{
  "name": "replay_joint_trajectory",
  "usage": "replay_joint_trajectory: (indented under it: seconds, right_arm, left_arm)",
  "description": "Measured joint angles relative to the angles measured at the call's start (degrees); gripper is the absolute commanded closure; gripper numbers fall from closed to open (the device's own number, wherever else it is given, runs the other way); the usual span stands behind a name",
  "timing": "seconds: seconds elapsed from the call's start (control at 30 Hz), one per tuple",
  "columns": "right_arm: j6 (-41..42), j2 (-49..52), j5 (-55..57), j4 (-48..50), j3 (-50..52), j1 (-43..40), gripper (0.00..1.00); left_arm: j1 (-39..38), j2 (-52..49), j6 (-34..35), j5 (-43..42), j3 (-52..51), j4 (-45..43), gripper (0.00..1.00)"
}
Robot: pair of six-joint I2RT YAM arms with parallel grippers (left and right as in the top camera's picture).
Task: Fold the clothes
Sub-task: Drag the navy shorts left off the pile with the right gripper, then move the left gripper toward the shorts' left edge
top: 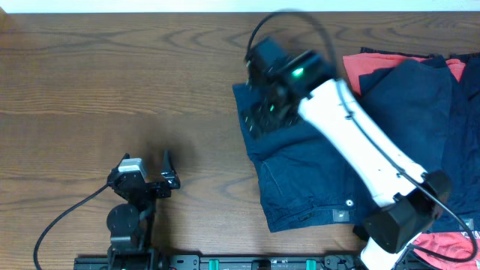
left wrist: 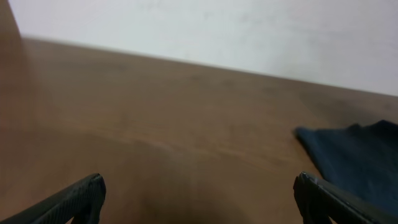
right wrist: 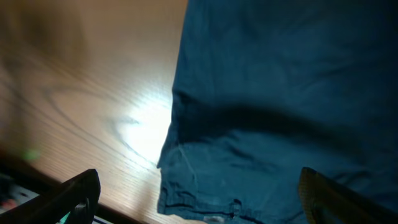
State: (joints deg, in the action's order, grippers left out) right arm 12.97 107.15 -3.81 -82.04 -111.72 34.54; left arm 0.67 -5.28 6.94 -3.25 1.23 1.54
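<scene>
The clothes lie on the right half of the wooden table. A dark navy garment (top: 300,180) is spread flat with its hem toward the front edge. My right gripper (top: 259,67) hovers over its far left corner. In the right wrist view the navy cloth (right wrist: 280,93) fills the right part of the frame, and the right gripper (right wrist: 202,202) stands open above the cloth's edge with nothing between its fingers. My left gripper (top: 170,170) rests open at the front left, well apart from the fabric. In the left wrist view the left gripper (left wrist: 199,202) frames bare wood, with the navy garment (left wrist: 354,155) at the right.
A heap of more clothes sits at the far right: a navy piece (top: 412,97) over a coral-red one (top: 360,67), and another coral-red bit (top: 450,244) at the front right corner. The white right arm (top: 360,142) crosses over the spread garment. Bare wood table (top: 112,75) lies to the left.
</scene>
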Motion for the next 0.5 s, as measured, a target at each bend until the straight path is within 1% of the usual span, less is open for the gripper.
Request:
replay_joint_trajectory:
  seconds: [0.03,0.13,0.27,0.37,0.5]
  right_arm:
    - [-0.1,-0.2,-0.3,-0.8,-1.9,-0.7,0.01]
    - [-0.4,-0.3,-0.9,-3.4,-6.3,-1.7,0.01]
    - [-0.6,-0.4,-1.5,-4.6,-8.5,-1.7,0.01]
    - [-0.6,-0.4,-1.7,-4.9,-8.5,-1.7,0.01]
    - [-0.7,-0.4,-1.8,-5.0,-8.5,-1.7,0.01]
  left_arm:
    - [0.0,-1.0,0.7,0.1,0.0,0.0,0.02]
    - [0.0,-5.8,2.3,0.4,-0.1,-3.8,0.02]
    - [0.0,-12.8,3.4,0.6,1.2,-9.4,0.02]
    - [0.0,-20.9,3.6,0.7,6.4,-10.0,0.02]
    - [0.0,-35.0,3.8,0.4,17.3,-9.4,0.02]
